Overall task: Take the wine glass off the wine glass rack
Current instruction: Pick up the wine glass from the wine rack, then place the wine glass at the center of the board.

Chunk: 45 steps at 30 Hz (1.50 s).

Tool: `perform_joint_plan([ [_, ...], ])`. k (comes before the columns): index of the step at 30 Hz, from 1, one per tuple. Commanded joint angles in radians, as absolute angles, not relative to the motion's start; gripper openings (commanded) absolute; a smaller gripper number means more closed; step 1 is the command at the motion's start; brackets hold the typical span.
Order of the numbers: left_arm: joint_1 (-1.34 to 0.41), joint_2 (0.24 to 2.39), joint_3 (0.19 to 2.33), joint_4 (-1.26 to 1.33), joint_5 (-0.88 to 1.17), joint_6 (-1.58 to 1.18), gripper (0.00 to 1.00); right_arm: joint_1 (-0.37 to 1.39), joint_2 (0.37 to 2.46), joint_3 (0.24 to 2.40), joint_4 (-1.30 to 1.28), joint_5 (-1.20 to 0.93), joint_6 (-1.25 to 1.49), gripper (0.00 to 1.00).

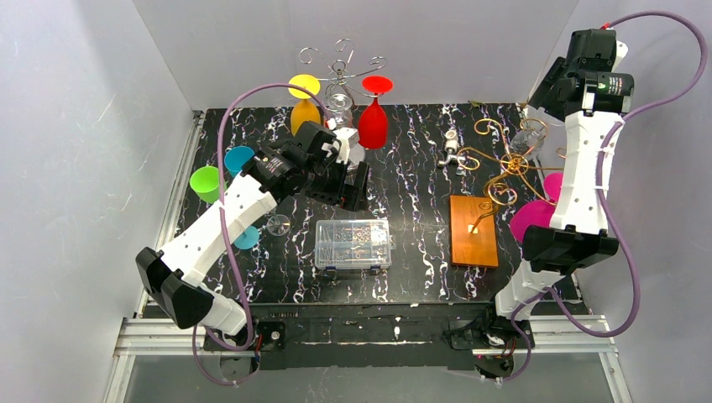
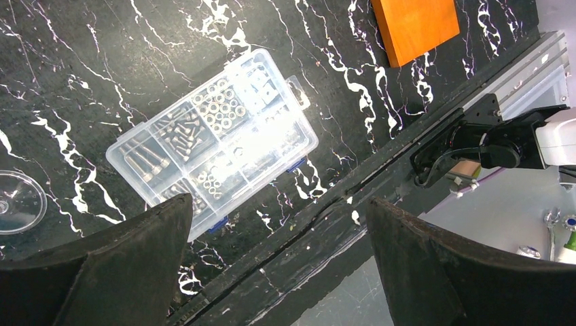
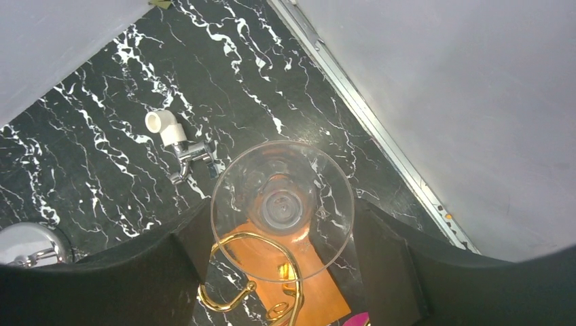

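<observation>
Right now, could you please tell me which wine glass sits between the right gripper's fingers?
The clear wine glass on the gold rack: it alone sits between the right gripper's fingers; the rack's two pink glasses hang outside them.

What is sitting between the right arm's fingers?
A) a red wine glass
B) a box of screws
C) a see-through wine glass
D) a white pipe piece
C: the right wrist view shows a see-through wine glass right in the gap between the right arm's fingers.
</observation>
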<state>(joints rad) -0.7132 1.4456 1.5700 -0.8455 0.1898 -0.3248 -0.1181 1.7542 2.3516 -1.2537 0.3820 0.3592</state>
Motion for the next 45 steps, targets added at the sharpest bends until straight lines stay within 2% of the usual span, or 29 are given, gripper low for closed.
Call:
perform_joint_plan([
  [1,-0.716,1.446,1.606,-0.871,0.178,-0.312,0.98,-0.124,1.742,2.400,-1.159,0.347,0.351,0.49],
  [18,-0.716,1.461,1.620,-0.872,0.184,-0.314,0.98,-0.080,1.713,2.376,-1.135,0.241,0.380,0.48],
  [45,-0.715,1.448,1.601,-0.864,0.184,-0.355,0.98,0.204,1.715,2.410,-1.123,0.322,0.426,0.47],
])
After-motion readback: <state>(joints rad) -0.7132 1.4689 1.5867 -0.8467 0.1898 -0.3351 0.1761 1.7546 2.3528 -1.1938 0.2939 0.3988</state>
